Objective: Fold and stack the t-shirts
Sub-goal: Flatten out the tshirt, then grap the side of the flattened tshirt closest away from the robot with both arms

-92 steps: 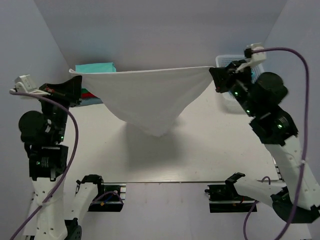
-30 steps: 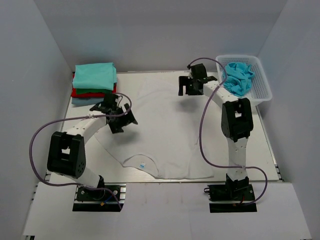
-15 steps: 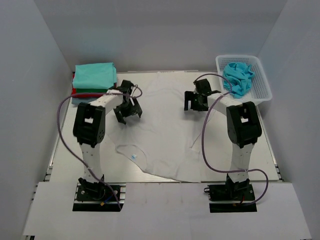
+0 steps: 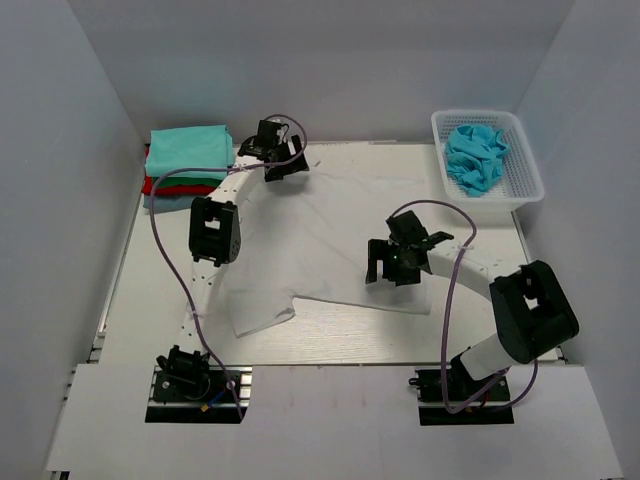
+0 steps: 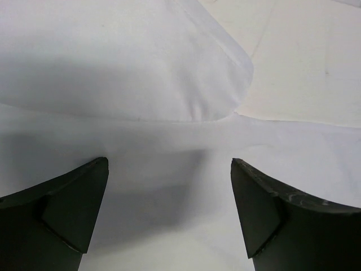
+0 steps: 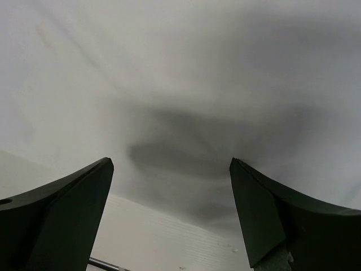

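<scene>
Across the middle of the table (image 4: pixel 330 345) the white t-shirt (image 4: pixel 320 232) lies spread out and somewhat rumpled, with one corner drawn toward the near left. The left gripper (image 4: pixel 283 163) sits at the shirt's far edge. Its wrist view shows the jaws wide apart with nothing between them, only white cloth beneath and a folded-over flap of it just ahead, with bare table beyond that flap on the right. The right gripper (image 4: pixel 398 268) is over the shirt's near right part, close to its near hem. It too is released, its jaws spread over smooth white fabric that carries a soft shadow, and a strip of table shows at the lower left of that view. Whether either gripper touches the cloth cannot be told. Far left of the white t-shirt, just off its edge, stands a folded stack — the teal tee (image 4: pixel 188 150) on top, the red tee (image 4: pixel 165 186) under it and the grey-blue tee (image 4: pixel 150 201) at the bottom. Far right of the white t-shirt and apart from it sits the white lattice basket (image 4: pixel 527 182), with the light blue tee (image 4: pixel 474 158) bunched inside.
</scene>
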You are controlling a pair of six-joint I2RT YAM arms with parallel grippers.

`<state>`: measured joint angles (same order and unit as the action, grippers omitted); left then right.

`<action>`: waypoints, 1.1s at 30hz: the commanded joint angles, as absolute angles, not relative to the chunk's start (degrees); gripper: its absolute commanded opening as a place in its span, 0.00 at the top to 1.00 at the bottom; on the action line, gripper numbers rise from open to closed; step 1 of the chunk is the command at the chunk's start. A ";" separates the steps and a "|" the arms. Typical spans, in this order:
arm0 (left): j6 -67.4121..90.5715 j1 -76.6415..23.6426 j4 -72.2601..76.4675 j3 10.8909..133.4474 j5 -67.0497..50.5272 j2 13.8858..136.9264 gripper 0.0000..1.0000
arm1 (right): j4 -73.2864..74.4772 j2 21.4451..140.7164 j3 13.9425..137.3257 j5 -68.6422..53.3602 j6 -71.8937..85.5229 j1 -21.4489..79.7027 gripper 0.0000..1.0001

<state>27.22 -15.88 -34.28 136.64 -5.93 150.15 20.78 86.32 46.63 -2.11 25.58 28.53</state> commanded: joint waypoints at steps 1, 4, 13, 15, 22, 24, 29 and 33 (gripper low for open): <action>26.19 -16.00 -29.17 137.53 -10.03 150.21 0.00 | 24.34 84.47 49.99 -0.63 27.42 28.39 0.10; 24.71 -16.00 -30.76 138.61 -7.83 147.15 0.00 | 25.66 84.02 54.40 2.89 25.14 27.78 0.10; 26.45 -16.00 -45.51 116.77 -3.09 116.76 0.00 | 38.40 77.46 59.96 9.31 32.07 26.81 0.10; 31.27 -16.00 -48.33 99.12 -0.54 102.88 0.00 | 40.51 74.37 57.14 9.58 34.26 26.19 0.10; 47.44 -16.61 -57.38 52.43 4.31 69.64 0.00 | 43.68 63.90 44.65 9.85 41.55 25.75 0.10; 50.18 -16.61 -59.41 48.45 2.65 63.91 0.00 | 44.55 62.41 42.90 11.77 43.41 25.58 0.10; 54.93 -16.61 -56.17 37.37 -0.87 61.44 0.06 | 45.18 57.66 38.94 13.96 48.60 25.58 0.10; 56.60 -16.61 -53.44 33.41 -0.27 63.62 0.22 | 44.91 56.25 37.27 14.94 50.80 25.58 0.10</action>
